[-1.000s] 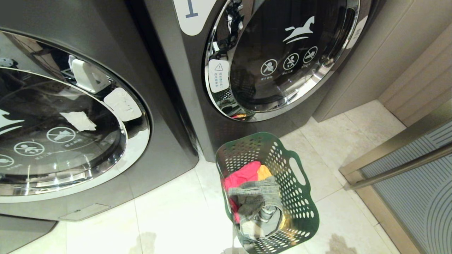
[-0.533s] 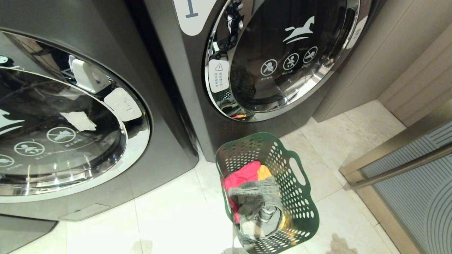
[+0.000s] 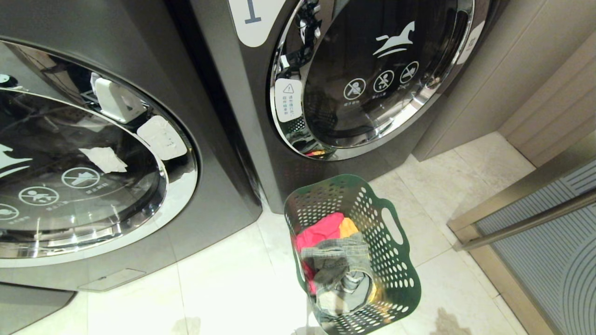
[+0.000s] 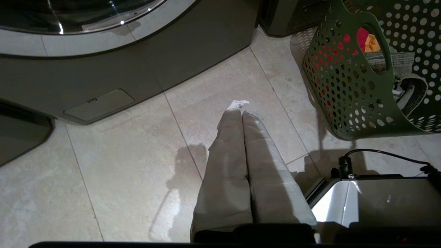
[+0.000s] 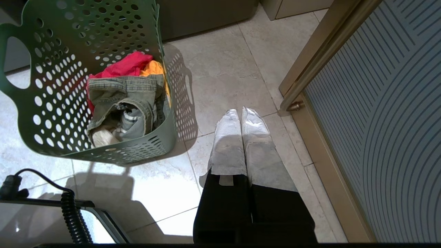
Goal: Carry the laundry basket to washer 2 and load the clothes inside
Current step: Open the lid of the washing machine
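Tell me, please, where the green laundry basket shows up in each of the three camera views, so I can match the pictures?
Head view: the laundry basket stands on the floor at lower centre-right, before the machine marked 1.
Left wrist view: upper right corner, beyond the shut left gripper.
Right wrist view: upper left, beside the shut right gripper.
Shared landmark: the red garment at the back of the clothes, visible in all three.

Pale glossy floor tiles [image 3: 223, 288] catch bright glare. Right of the washer marked 1 [image 3: 260, 116] stands a beige panelled wall [image 3: 549, 107], then a ribbed grey door [image 3: 558, 260] with a metal rail [image 3: 526, 223].
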Controlling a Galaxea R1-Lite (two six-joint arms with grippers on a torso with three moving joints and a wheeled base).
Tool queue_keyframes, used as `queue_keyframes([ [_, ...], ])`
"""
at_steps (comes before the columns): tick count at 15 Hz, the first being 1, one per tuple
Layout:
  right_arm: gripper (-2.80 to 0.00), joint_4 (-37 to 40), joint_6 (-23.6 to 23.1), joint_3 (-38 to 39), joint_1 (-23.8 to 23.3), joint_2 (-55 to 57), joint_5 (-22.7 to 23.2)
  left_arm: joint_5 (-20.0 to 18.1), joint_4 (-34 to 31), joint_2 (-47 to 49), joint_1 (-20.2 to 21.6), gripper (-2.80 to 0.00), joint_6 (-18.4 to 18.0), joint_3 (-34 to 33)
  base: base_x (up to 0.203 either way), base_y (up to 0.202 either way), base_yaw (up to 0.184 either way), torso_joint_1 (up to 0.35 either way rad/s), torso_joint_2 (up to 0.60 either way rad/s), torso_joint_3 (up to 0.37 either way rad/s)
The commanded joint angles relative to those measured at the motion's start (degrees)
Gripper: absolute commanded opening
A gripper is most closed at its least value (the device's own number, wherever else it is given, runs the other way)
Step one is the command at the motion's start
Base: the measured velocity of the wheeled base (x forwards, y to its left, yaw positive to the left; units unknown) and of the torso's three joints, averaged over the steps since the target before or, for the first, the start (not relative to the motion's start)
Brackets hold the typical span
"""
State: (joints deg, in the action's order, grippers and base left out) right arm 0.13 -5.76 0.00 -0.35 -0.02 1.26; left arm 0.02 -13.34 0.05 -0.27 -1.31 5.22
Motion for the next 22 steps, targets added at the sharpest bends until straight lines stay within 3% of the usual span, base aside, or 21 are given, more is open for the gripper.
queue_keyframes([
  [1, -2.8, -0.1, -0.4, 0.0, 0.0, -0.1, 0.1, -0.2, 1.3, -0.1, 0.0, -2.8, -2.3, -0.5, 0.0, 0.0, 0.0, 0.0, 0.0, 0.0],
  [13, -2.8, 0.0, 0.1, 0.0, 0.0, -0.1, -0.2, -0.2, 1.5, -0.1, 0.0, -2.8, -2.4, -0.6, 0.0, 0.0, 0.0, 0.001, 0.0, 0.003],
  [22, -2.8, 0.1, 0.7, 0.0, 0.0, -0.1, -0.2, -0.2, 1.4, -0.1, 0.0, -2.8, -2.4, -0.5, 0.0, 0.0, 0.0, 0.001, 0.0, 0.178],
])
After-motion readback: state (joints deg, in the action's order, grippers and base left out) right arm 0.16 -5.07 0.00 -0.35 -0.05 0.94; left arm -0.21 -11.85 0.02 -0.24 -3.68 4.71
